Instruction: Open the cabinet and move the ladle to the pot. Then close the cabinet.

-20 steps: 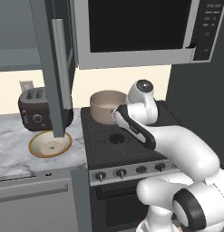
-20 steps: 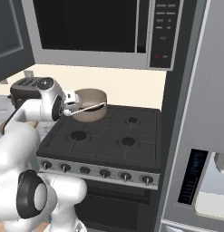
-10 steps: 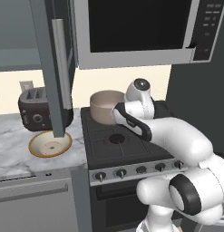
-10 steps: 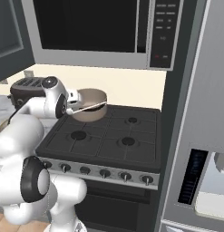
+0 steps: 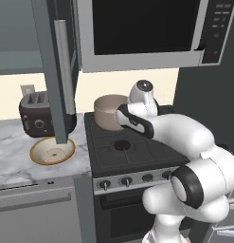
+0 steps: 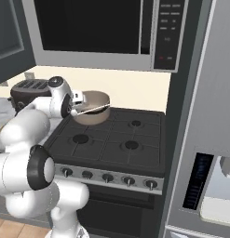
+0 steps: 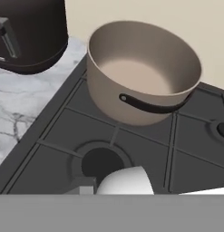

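Two fingers of the gripper (image 6: 76, 109) are pressed together on the ladle (image 6: 96, 109), pinching it at one end so that its thin silver handle runs out nearly level from the hand, across the near side of the pot (image 6: 92, 116) at rim height. In the hand view a rounded white shape that seems to be part of the ladle (image 7: 125, 181) sits right at the fingers, though the fingertips themselves cannot be made out there.

Just ahead of the gripper stands the pot (image 7: 140, 77), upright, nothing inside it, on a back burner of the stove (image 7: 54, 127), one dark side handle turned toward the hand. Directly under the gripper is the front burner (image 7: 100, 162) on the same side of the stove.

Further out, beyond the stove's edge beside the pot, the marble counter (image 7: 13, 118) carries a dark toaster (image 7: 27, 31). In the left base view a shallow yellow-rimmed bowl (image 5: 52, 151) lies on the counter in front of that toaster, well apart from the hand.

Above and to that same side, the cabinet (image 5: 48, 71) hangs with its door swung open, edge-on, its silver bar handle (image 5: 64, 66) upright. Over the gripper hangs the microwave (image 6: 98, 28)
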